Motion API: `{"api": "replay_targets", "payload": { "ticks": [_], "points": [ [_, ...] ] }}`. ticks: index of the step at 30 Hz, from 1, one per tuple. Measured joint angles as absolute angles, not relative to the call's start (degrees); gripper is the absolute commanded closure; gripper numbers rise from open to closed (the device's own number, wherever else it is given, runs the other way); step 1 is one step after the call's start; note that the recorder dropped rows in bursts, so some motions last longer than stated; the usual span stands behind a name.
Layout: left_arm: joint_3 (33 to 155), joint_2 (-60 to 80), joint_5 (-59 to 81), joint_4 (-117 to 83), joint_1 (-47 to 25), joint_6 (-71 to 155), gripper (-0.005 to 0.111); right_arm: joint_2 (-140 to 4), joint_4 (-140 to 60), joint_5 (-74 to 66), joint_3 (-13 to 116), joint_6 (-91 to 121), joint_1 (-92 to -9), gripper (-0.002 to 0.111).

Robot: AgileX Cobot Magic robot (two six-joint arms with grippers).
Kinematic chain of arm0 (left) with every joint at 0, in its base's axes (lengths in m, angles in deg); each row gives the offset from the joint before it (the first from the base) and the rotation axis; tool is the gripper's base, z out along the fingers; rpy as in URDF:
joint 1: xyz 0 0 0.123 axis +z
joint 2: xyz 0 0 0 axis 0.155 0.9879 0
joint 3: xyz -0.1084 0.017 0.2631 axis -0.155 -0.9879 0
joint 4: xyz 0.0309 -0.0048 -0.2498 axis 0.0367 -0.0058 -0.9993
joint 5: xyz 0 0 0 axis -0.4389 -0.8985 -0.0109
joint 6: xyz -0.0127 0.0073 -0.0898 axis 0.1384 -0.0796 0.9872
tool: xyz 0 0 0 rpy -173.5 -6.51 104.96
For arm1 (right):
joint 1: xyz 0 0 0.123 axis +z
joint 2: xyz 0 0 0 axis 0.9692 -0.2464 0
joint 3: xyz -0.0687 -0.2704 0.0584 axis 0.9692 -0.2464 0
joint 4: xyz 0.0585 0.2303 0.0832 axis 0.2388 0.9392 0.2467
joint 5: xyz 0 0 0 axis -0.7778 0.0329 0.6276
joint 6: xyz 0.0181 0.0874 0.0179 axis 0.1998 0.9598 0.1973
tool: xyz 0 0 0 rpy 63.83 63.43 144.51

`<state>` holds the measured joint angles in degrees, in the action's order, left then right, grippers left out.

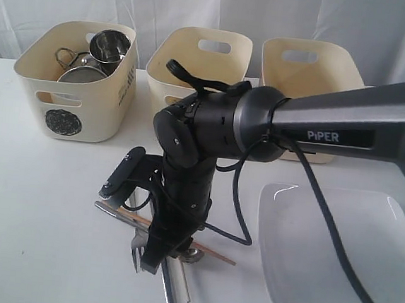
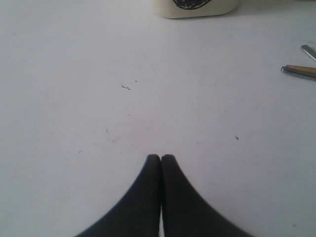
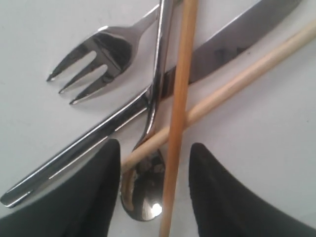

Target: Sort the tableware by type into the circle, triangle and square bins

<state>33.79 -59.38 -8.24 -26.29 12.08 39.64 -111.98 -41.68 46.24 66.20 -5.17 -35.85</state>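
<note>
My right gripper [image 3: 155,145] is open and hangs low over a crossed pile of cutlery on the white table. The spoon [image 3: 140,192] bowl and a darker wooden chopstick [image 3: 180,98] lie between its jaws. A pale chopstick [image 3: 247,79], the knife [image 3: 237,39] and the fork [image 3: 94,59] lie just beyond. In the exterior view this right gripper [image 1: 152,260] points down at the pile in front of the bins. My left gripper [image 2: 161,157] is shut on nothing above bare table. The circle bin [image 1: 63,121] holds steel cups [image 1: 110,44]. The large white square plate [image 1: 336,248] lies at the front right.
Two more cream bins [image 1: 196,59] [image 1: 302,68] stand at the back; the arm hides their front marks. The right arm and its cable [image 1: 324,219] cross over the plate. The circle bin's base [image 2: 195,7] and cutlery ends [image 2: 298,71] show in the left wrist view.
</note>
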Motion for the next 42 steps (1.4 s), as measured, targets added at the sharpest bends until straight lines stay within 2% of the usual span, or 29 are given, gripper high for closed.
{"api": "replay_targets", "payload": {
  "ticks": [4,10,13,27,31,42],
  "points": [
    [33.79,-59.38,-8.24,-26.29,12.08,39.64,0.107,-114.31,-41.68,46.24,66.20,-5.06,-36.37,0.068],
    [33.79,-59.38,-8.24,-26.29,12.08,39.64,0.107,-114.59,-41.68,46.28,66.40,-4.97,-36.48,0.089],
    [33.79,-59.38,-8.24,-26.29,12.08,39.64,0.107,-114.59,-41.68,47.27,66.53,-4.97,-36.59,0.094],
    [33.79,-59.38,-8.24,-26.29,12.08,39.64,0.107,-113.20,-41.68,50.11,66.53,-4.97,-36.59,0.095],
    [33.79,-59.38,-8.24,-26.29,12.08,39.64,0.107,-113.20,-41.68,50.11,66.53,-4.97,-36.59,0.108],
    [33.79,-59.38,-8.24,-26.29,12.08,39.64,0.107,-111.82,-41.68,50.11,66.53,-4.85,-36.59,0.108]
  ]
}}
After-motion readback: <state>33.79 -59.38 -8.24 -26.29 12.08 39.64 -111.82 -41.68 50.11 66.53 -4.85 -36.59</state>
